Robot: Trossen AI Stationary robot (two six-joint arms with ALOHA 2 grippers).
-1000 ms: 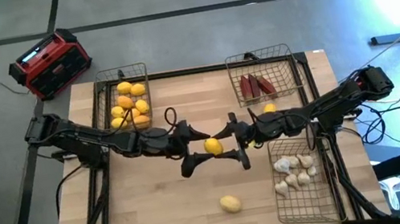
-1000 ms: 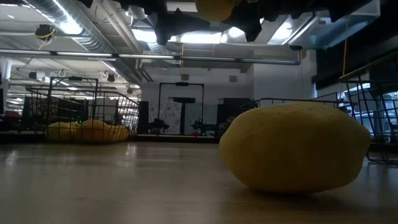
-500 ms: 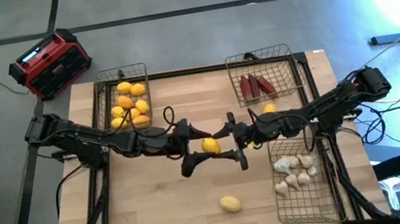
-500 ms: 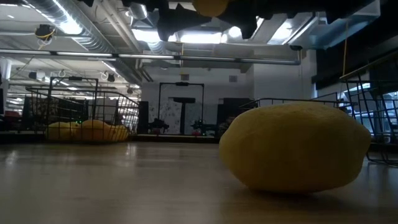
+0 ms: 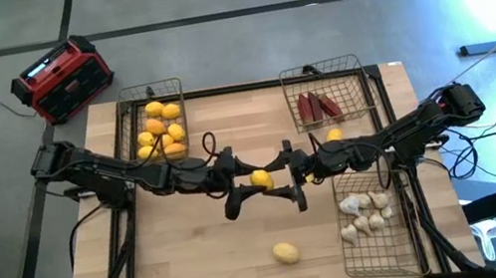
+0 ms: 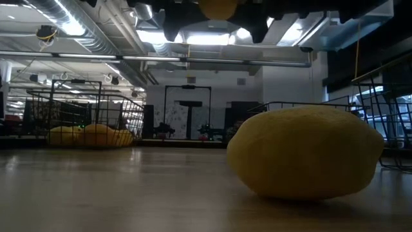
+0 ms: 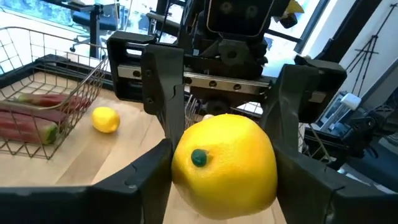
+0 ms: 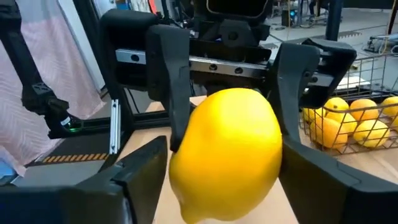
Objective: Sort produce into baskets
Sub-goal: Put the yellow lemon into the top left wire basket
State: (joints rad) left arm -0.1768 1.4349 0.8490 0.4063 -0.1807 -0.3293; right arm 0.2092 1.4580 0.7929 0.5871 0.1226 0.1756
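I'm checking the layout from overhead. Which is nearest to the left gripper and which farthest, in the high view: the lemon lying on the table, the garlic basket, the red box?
From the left gripper:
1. Lemon lying on the table, toward the near edge.
2. Garlic basket, on the right side.
3. Red box, off the table's far left corner.

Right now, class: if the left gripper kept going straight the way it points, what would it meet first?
The lemon between its fingers, then almost at once the right gripper facing it. The left gripper points straight at it.
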